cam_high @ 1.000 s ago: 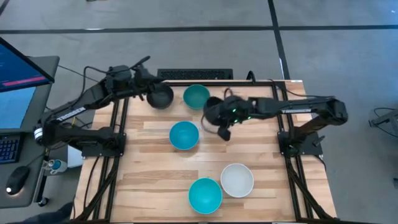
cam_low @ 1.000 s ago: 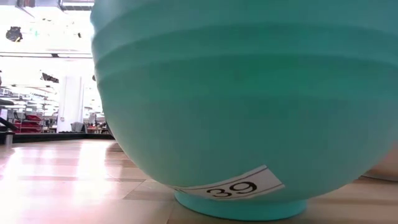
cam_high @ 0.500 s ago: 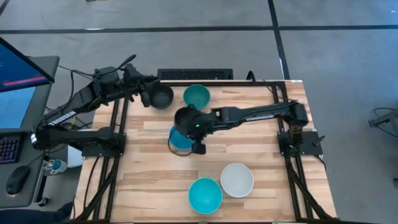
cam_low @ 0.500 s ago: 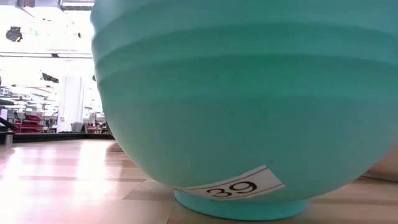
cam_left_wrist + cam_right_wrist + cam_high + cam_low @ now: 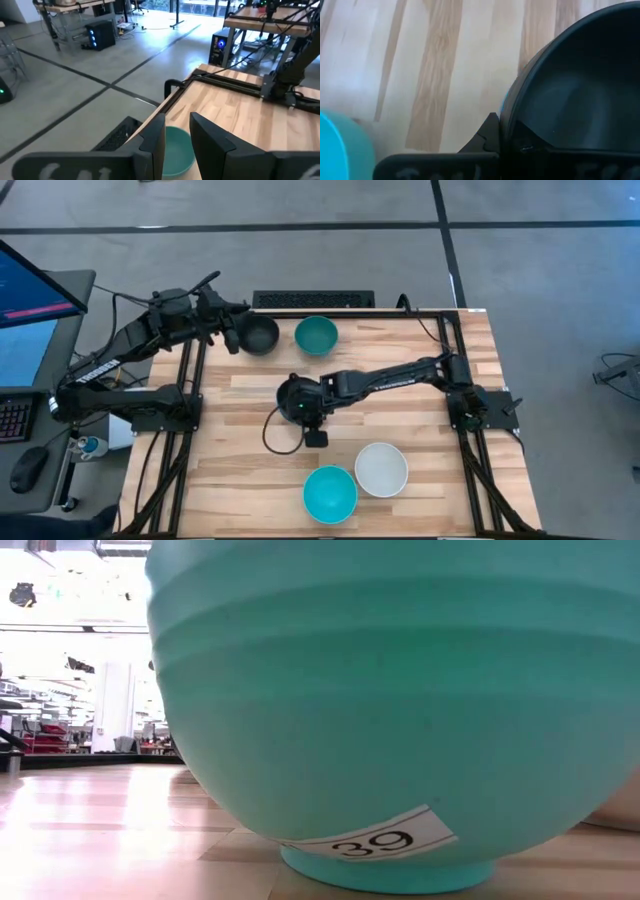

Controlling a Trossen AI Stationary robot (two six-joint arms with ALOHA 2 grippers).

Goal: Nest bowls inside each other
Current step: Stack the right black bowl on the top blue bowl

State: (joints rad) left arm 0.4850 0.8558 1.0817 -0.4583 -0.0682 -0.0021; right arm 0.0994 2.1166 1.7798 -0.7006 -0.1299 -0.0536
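Note:
My right gripper (image 5: 305,408) is shut on a black bowl (image 5: 292,395) at the middle of the table, directly over a cyan-blue bowl. Only a sliver of that cyan-blue bowl (image 5: 504,104) shows, under the black rim. My left gripper (image 5: 232,332) hovers at the far left corner beside the second black bowl (image 5: 262,336). It stands slightly open (image 5: 176,122) with nothing between the fingers. The teal-green bowl (image 5: 316,335) stands on its foot (image 5: 385,875) near the far edge. Another cyan-blue bowl (image 5: 330,492) and the white bowl (image 5: 381,468) sit near the near edge. My right gripper holds the black bowl by its rim (image 5: 510,120), coming from above and from the table's right. One finger (image 5: 490,136) shows outside the wall; the other is lost against the dark inside. The bowl stays upright over the cyan-blue bowl; I cannot tell whether it rests in it.
A black keyboard (image 5: 312,300) lies just past the table's far edge. The arm bases and frame rails run along the left (image 5: 190,395) and right (image 5: 462,395) sides. Bare wood lies at the near left of the table (image 5: 240,480) and around its right middle.
My right gripper has carried its black bowl from beside the teal-green bowl toward the left and the near edge, until it covers the middle cyan-blue bowl. My left arm has drawn back a little toward the table's left, and its black bowl has stayed where it was.

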